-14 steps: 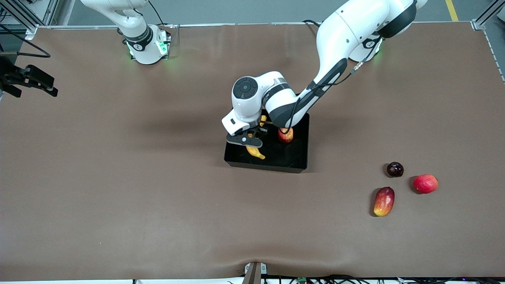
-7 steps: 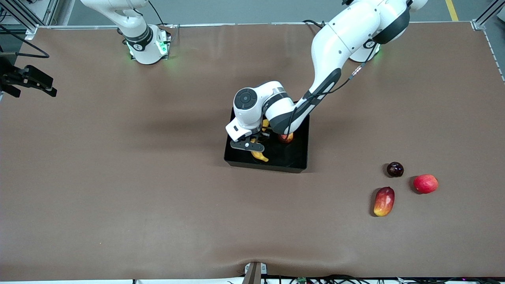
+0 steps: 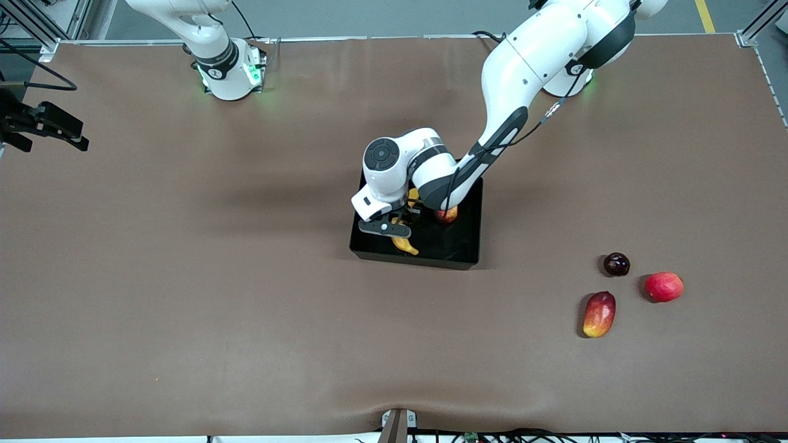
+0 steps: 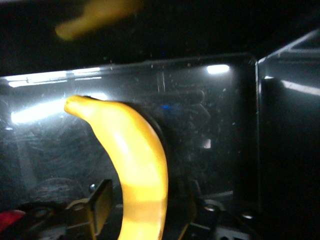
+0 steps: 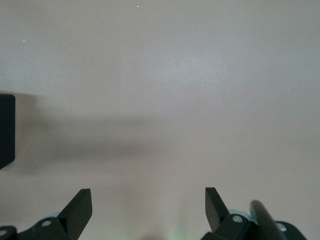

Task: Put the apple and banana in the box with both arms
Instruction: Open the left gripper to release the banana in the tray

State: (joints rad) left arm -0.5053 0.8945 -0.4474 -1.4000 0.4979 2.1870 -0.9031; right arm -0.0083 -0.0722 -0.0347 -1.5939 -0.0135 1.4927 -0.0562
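Left gripper (image 3: pixel 401 223): you see it low inside the box (image 3: pixel 466 246), jaws opening around the banana (image 4: pixel 137 165).
Banana: between those jaws, over the box floor.
Apple (image 3: pixel 446 215): in the box, just beside the jaws.
Right gripper (image 5: pixel 148 206): waiting, jaws apart over bare table (image 3: pixel 184 277).

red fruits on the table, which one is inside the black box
Only the apple, beside the banana in the box; the other fruits lie on the table toward the left arm's end.
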